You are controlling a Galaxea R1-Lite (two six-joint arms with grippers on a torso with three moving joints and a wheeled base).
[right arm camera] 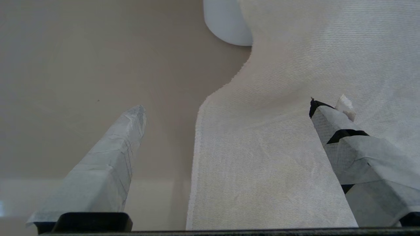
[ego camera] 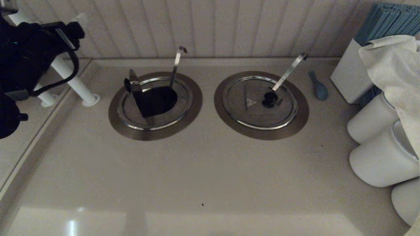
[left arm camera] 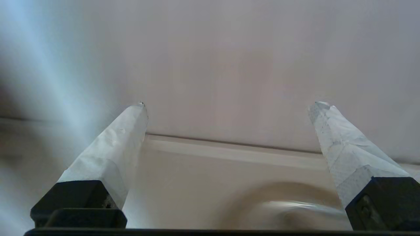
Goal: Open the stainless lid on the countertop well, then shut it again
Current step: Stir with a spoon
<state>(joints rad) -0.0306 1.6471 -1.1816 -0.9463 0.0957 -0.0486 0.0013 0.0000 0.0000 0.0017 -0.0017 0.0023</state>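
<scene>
The countertop well (ego camera: 159,98) shows as a dark hole inside its shiny rim and bronze-grey collar (ego camera: 183,124). Its upright ladle handle (ego camera: 176,65) rises at the back. One half of the stainless lid (ego camera: 135,93) stands tipped up at the well's left side, with the black knob (ego camera: 127,84) near its top. The other half lies flat at the front. Nothing holds the lid. My left arm (ego camera: 29,55) hangs high at the far left, clear of the well. The left gripper (left arm camera: 229,105) is open and empty. My right gripper (right arm camera: 226,106) is open over a white cloth (right arm camera: 279,147).
The twin lid (ego camera: 254,101) lies shut to the right, with a slanted ladle handle (ego camera: 288,70). A blue spoon (ego camera: 318,87), a white box of blue sticks (ego camera: 352,72), white canisters (ego camera: 377,121) and a draped cloth (ego camera: 397,65) crowd the right side. White rail posts (ego camera: 77,87) stand at left.
</scene>
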